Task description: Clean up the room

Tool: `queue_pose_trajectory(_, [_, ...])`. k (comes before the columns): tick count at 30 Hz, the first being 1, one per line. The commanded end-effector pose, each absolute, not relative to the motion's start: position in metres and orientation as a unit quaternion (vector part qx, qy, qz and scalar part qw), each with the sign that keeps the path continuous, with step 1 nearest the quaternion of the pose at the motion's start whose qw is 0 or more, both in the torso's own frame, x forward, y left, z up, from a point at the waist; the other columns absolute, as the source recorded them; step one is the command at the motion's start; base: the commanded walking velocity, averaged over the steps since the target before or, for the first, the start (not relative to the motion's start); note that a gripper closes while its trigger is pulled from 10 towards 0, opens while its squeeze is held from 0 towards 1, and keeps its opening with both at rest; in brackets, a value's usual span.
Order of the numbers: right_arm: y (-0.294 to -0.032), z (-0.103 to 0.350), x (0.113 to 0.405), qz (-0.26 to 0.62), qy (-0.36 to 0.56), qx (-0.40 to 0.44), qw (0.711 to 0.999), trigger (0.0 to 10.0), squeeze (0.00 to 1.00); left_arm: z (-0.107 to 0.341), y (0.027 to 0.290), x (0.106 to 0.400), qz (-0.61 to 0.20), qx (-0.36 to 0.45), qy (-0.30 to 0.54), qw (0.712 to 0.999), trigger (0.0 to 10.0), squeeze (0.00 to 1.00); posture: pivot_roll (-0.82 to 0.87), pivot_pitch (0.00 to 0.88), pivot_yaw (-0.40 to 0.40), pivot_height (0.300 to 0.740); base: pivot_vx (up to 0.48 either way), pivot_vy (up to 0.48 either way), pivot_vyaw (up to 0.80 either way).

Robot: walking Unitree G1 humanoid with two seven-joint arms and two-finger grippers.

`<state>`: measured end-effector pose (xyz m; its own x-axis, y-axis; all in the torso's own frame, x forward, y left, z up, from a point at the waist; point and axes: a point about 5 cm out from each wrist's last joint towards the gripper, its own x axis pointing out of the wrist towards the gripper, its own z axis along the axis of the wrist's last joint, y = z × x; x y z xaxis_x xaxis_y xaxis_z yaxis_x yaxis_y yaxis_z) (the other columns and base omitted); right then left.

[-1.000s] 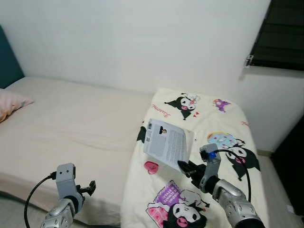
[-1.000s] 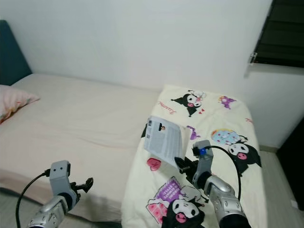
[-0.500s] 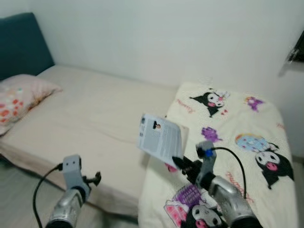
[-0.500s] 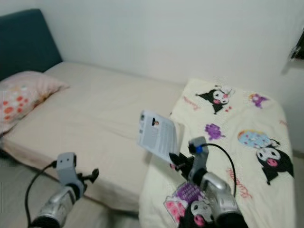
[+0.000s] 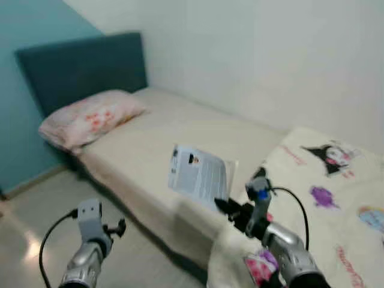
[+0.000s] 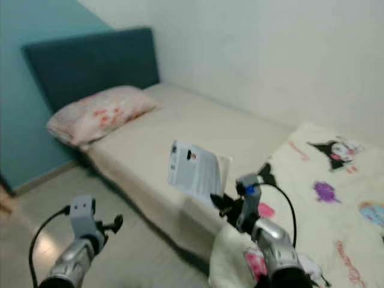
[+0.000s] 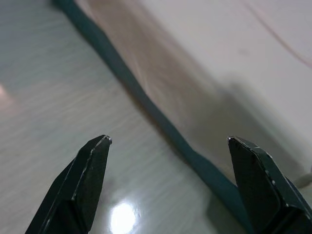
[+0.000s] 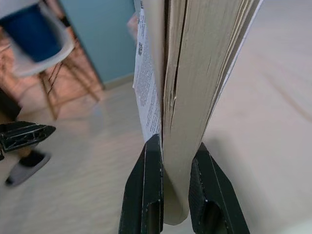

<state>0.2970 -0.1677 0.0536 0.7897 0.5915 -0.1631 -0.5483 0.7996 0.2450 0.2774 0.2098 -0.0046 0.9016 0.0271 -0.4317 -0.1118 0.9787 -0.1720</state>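
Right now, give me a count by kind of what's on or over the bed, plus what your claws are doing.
Pillow: 1
Blanket, cartoon print: 1
Book, clamped in the right claw: 1
Total: 3
Left claw: open, holding nothing, over the floor beside the bed.

text: none legible | book (image 5: 198,178) print blurred | blanket (image 5: 324,198) script unreadable

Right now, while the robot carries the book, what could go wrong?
1. The right gripper pinches the book only at its lower edge, and the pages fan apart above, so it may slip or flop open.
2. A person's foot and a chair stand on the floor ahead, so walking on may bring a collision.
3. The head views are blurred, so judging the gap to the bed is harder.
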Motion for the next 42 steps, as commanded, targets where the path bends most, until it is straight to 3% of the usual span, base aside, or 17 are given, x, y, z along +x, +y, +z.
queue_pose_trajectory(1, [-0.167, 0.066, 0.302, 0.312, 0.082, 0.103, 0.941, 10.0, 0.00, 0.003, 0.206, 0.285, 0.025, -0.091, 0.202, 0.975, 10.0, 0.00, -0.01, 0.000, -0.040, 0.740, 0.000, 0.000, 0.65])
queue_pose_trajectory(17, [-0.163, 0.074, 0.306, 0.298, 0.072, 0.116, 0.945, 10.0, 0.00, 0.015, 0.195, 0.295, 0.007, -0.084, 0.165, 0.983, 10.0, 0.00, -0.02, 0.000, -0.042, 0.740, 0.107, 0.000, 0.53])
queue_pose_trajectory(27, [-0.164, 0.082, 0.307, 0.314, 0.056, 0.095, 0.943, 10.0, 0.00, 0.019, 0.188, 0.300, -0.005, -0.087, 0.157, 0.984, 10.0, 0.00, -0.03, 0.000, -0.044, 0.740, 0.478, 0.000, 0.23])
queue_pose_trajectory(37, [-0.168, 0.078, 0.313, 0.272, 0.080, 0.099, 0.954, 10.0, 0.00, 0.022, 0.179, 0.303, -0.021, -0.087, 0.152, 0.984, 10.0, 0.00, -0.03, 0.000, -0.044, 0.740, 0.480, 0.000, 0.12])
queue_pose_trajectory(42, [-0.165, 0.086, 0.310, 0.299, 0.053, 0.110, 0.946, 10.0, 0.00, 0.024, 0.179, 0.305, -0.022, -0.086, 0.149, 0.985, 10.0, 0.00, -0.03, 0.000, -0.041, 0.740, 0.480, 0.000, 0.15])
